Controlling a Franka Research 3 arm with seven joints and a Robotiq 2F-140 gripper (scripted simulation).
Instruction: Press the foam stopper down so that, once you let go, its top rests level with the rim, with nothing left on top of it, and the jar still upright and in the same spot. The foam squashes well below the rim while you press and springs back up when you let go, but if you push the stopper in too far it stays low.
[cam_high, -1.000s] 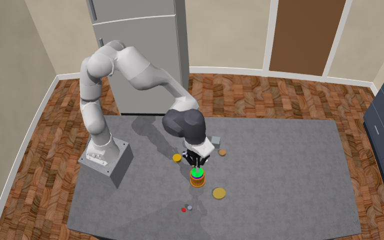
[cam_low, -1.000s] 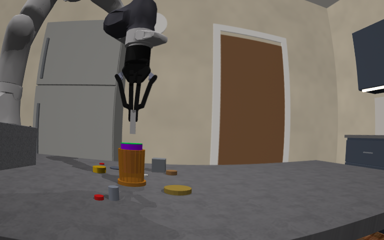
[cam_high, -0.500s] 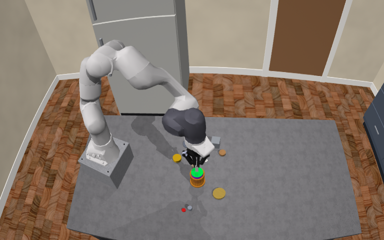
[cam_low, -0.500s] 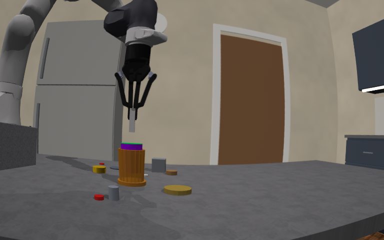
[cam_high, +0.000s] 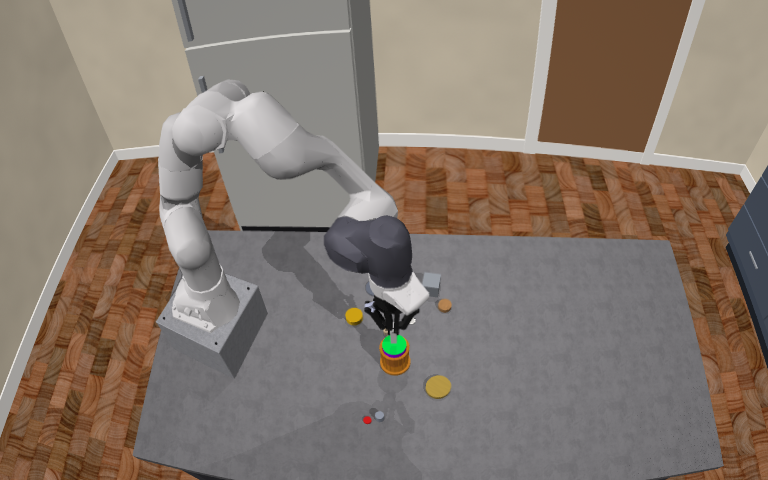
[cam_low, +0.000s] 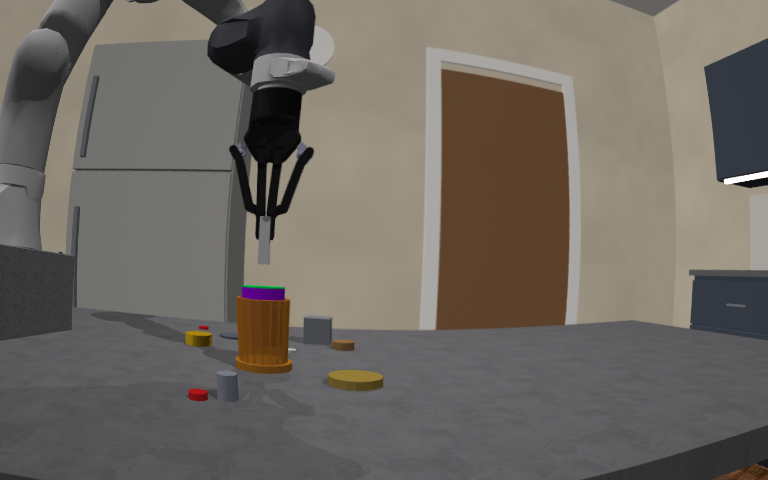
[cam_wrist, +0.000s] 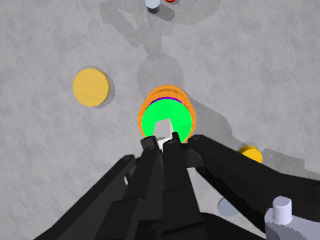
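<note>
An orange ribbed jar (cam_high: 394, 365) (cam_low: 263, 333) (cam_wrist: 147, 104) stands upright near the middle of the grey table (cam_high: 566, 350). A purple foam stopper with a green top (cam_high: 393, 344) (cam_low: 262, 292) (cam_wrist: 167, 116) sits in its mouth and sticks up a little above the rim. Nothing lies on top of the stopper. My gripper (cam_high: 392, 331) (cam_low: 263, 254) (cam_wrist: 166, 131) is shut on a light grey bar. It points straight down and hangs a short way above the stopper, clear of it.
Around the jar lie a wide yellow disc (cam_high: 438, 386) (cam_low: 355, 379) (cam_wrist: 91, 87), a small yellow disc (cam_high: 353, 315) (cam_low: 198, 338), a red button (cam_high: 367, 420) (cam_low: 197, 394), a grey cylinder (cam_high: 379, 415) (cam_low: 227, 386) (cam_wrist: 152, 3), a grey cube (cam_high: 432, 283) (cam_low: 317, 330) and a brown disc (cam_high: 444, 305) (cam_low: 342, 344).
</note>
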